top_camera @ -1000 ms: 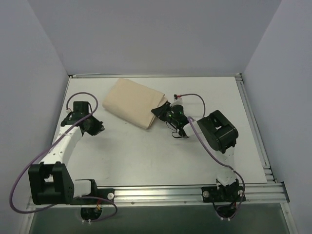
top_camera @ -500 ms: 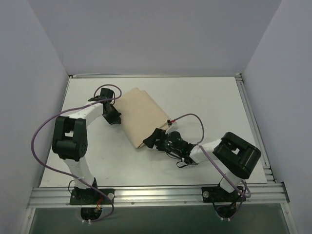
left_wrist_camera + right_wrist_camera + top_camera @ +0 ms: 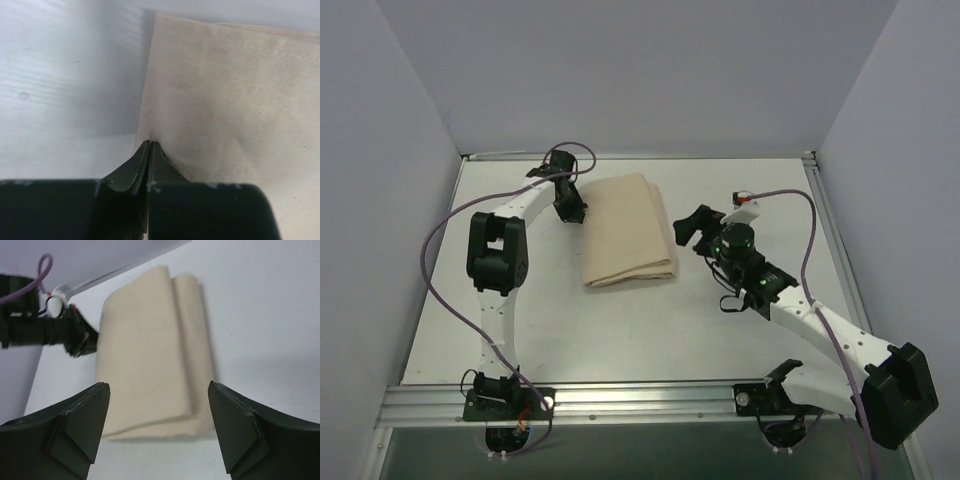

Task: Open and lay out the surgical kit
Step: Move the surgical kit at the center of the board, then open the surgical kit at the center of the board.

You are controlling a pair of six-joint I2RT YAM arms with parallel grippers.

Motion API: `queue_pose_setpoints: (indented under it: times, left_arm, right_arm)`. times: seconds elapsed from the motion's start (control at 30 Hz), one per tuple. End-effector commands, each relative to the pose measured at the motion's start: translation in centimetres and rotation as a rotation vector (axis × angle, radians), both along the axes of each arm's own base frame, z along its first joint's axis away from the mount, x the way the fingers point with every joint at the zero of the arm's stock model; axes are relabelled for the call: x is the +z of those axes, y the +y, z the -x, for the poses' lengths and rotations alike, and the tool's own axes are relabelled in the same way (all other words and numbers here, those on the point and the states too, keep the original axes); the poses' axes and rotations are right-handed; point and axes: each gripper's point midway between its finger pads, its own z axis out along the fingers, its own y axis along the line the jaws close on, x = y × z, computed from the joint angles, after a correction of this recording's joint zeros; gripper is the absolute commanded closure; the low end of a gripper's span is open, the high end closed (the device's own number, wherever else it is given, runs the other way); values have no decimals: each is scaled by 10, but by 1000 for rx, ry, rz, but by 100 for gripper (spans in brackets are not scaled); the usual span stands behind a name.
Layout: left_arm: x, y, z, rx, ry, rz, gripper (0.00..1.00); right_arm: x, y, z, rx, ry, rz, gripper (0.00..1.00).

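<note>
The surgical kit is a folded beige cloth wrap (image 3: 628,230) lying flat on the white table, its folds closed. My left gripper (image 3: 570,205) is shut, and its tips (image 3: 150,143) touch the wrap's (image 3: 225,100) left edge; no cloth shows between them. My right gripper (image 3: 690,228) stands open just right of the wrap, apart from it. In the right wrist view the wrap (image 3: 150,350) lies ahead between the wide-spread fingers (image 3: 75,425), and the right gripper (image 3: 157,386) holds nothing. The left gripper (image 3: 75,340) shows at the wrap's far side.
Grey walls close in the table at the back and on both sides. An aluminium rail (image 3: 640,395) runs along the near edge and another (image 3: 835,250) along the right. Purple cables (image 3: 445,260) loop beside both arms.
The wrap has turned and now lies lengthwise toward the back. The left arm reached out to its left edge and shut. The right gripper opened, let the wrap go and drew off to the right.
</note>
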Motion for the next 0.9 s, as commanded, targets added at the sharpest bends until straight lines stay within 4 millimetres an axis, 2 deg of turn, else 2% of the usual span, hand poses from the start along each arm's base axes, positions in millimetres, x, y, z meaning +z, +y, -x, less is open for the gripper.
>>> queue_pose_setpoints:
  times: [0.0,0.03,0.07,0.1,0.13,0.17,0.27,0.3,0.33,0.37,0.4,0.43,0.47,0.5,0.53,0.6,0.63,0.67,0.7,0.73,0.77,0.87]
  left_arm:
    - [15,-51,-6,-140,-32,60,98]
    - [19,-59,-10,-155,-53,66,98]
    - [19,-66,-9,-171,-57,70,98]
    - [19,-74,-6,-187,-55,65,98]
    - [20,-75,-4,-186,-52,57,98]
    - [22,-74,-2,-175,-50,50,98]
    - [27,-56,12,-124,-29,10,97]
    - [28,-46,13,-97,-39,-31,93]
    - [31,-40,18,-81,-43,-48,84]
    - [48,-34,21,-58,-74,-50,78]
    - [39,-25,32,-38,-53,-79,72]
    - [58,-21,36,-28,-92,-72,59]
    - [63,-18,40,-24,-107,-74,55]
    - [59,-13,49,-18,-98,-90,51]
    - [77,-9,52,-8,-137,-95,46]
    - [84,-9,62,-24,-155,-96,44]
    - [91,-16,65,-51,-175,-72,44]
    - [106,-29,72,-117,-219,-51,43]
    - [117,-44,70,-167,-274,-19,42]
    - [116,-53,77,-211,-283,-9,41]
    - [127,-75,87,-291,-326,10,40]
    - [130,-96,104,-382,-363,6,40]
  right_arm:
    - [-29,-44,-37,-64,109,131,19]
    - [-36,-44,-44,-46,139,132,21]
    - [-58,-41,-49,-12,205,144,22]
    - [-55,-36,-57,18,211,137,23]
    - [-63,-40,-64,21,236,138,25]
    - [-76,-32,-67,62,272,131,26]
    - [-85,-20,-75,122,274,87,29]
    - [-87,-14,-73,151,282,74,30]
    - [-89,-12,-74,161,284,66,32]
    - [-94,-10,-76,169,294,61,33]
    - [-96,-6,-74,187,298,54,34]
    - [-99,-6,-73,191,299,51,34]
    - [-101,-6,-72,194,304,50,34]
    - [-104,-5,-70,201,309,50,34]
    - [-106,-6,-69,203,310,50,36]
    - [-110,-5,-66,214,317,49,38]
    - [-110,-2,-64,237,314,36,39]
    - [-113,0,-63,248,321,27,40]
    - [-115,2,-62,256,323,19,41]
    - [-114,4,-62,265,320,9,41]
    - [-116,3,-62,262,327,9,41]
    - [-118,1,-61,254,332,19,41]
